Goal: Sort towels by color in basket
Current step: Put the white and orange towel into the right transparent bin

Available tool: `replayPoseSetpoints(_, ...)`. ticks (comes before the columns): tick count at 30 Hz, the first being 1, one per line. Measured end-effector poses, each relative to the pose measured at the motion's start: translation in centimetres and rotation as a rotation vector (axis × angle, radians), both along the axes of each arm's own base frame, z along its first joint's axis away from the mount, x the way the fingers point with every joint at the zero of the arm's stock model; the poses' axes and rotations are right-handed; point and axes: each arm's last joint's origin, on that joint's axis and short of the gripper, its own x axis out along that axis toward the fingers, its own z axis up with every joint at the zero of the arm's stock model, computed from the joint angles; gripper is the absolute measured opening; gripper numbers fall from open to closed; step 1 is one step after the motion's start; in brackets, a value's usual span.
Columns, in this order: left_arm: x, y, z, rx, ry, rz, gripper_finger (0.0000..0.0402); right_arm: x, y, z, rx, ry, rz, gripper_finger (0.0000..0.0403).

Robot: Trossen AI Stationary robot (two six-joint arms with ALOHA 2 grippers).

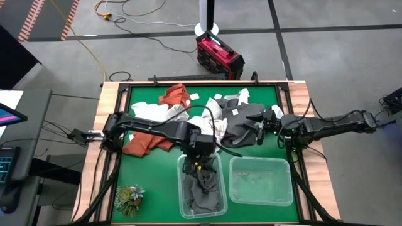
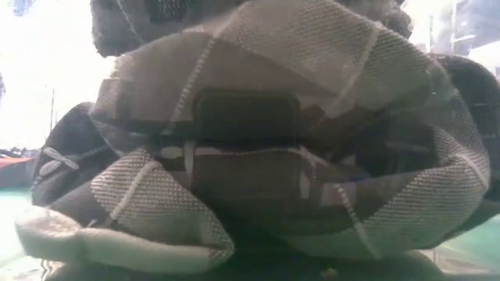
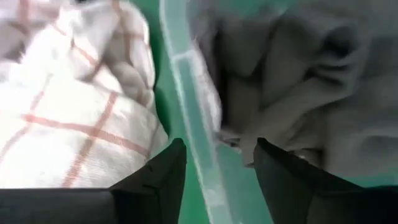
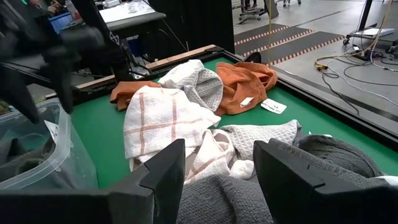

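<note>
On the left of the green table, bare mat lies open around a small plant tuft near the wooden edge. Rust-orange towels sit crumpled beside the left arm. The left gripper hangs over the far rim of the left clear bin, fingers spread and empty (the thin translucent wall runs between them), with soft dark grey towels heaped inside. A white towel with orange checks and waffle-weave light grey towels crowd the middle. The right clear bin looks bare. The right gripper sits over a dark grey towel pile, fingers apart, nothing pinched.
</note>
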Motion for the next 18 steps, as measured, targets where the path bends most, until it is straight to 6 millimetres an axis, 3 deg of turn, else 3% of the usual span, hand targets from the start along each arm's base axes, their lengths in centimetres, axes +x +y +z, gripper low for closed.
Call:
replayPoseSetpoints(4, -0.3, 0.0, 2.6, 0.044, -0.061, -0.010, 0.0190, 0.0, 0.0, 0.0, 0.000, 0.000, 0.000, 0.0219)
replayPoseSetpoints(8, -0.9, 1.2, 3.2, 0.237, -0.043, 0.011, 0.0184, 0.0, 0.0, 0.0, 0.006, -0.002, -0.001, 0.0219)
replayPoseSetpoints(12, -1.1, 3.3, 1.9, 0.310, 0.058, 0.024, 0.0176, 0.0, 0.0, -0.1, 0.006, 0.005, 0.000, 0.0219)
replayPoseSetpoints(18, -1.1, 6.6, -2.0, 0.332, 0.219, 0.022, 0.0171, 0.0, 0.0, -0.2, 0.006, 0.017, 0.001, 0.0219)
